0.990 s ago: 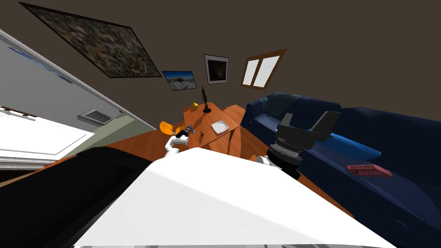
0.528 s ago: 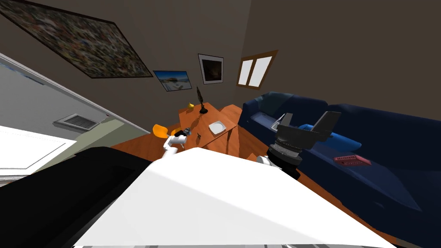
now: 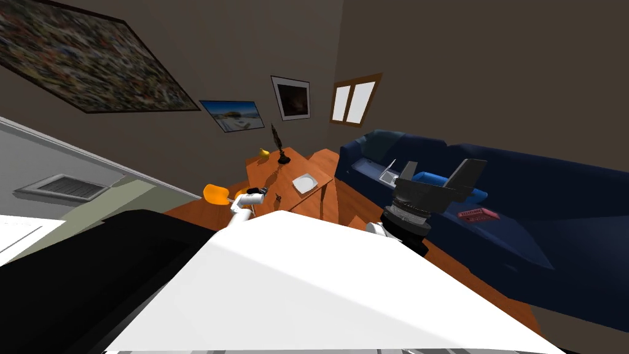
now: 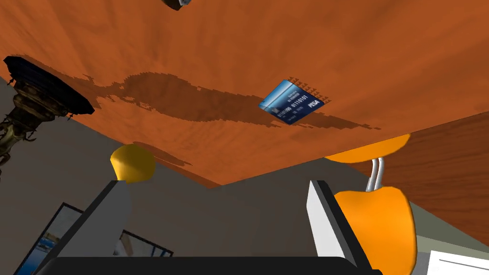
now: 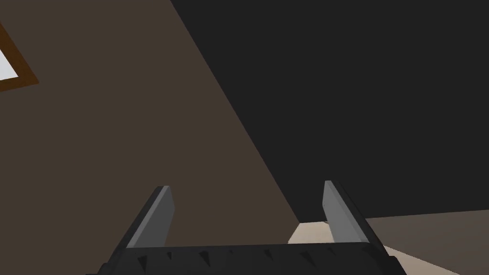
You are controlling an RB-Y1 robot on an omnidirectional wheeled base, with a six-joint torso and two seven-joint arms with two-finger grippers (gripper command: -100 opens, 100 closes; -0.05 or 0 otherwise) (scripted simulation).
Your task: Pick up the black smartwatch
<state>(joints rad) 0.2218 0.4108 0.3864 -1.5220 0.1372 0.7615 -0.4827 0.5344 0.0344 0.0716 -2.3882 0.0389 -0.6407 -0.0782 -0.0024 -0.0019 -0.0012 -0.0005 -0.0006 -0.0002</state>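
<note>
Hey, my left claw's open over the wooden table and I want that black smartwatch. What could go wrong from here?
1. Aim: the left claw faces the blue card, while the small dark smartwatch lies off to its side, so it may miss or nudge the card.
2. The dark ornament stands near on the table. A sideways swing might topple it.
3. The orange chair sits close and could snag the arm.

Left arm (image 3: 244, 201) is a slim white tube with a dark joint up by the wrist. Left gripper (image 4: 215, 220): two flat light grey blades with black edging, on a black box. Right gripper (image 3: 437, 172) is a chunky dark grey box with greyer blades, tiny triangular notches along its edge, and a ribbed black round collar (image 3: 405, 218) behind it.
</note>
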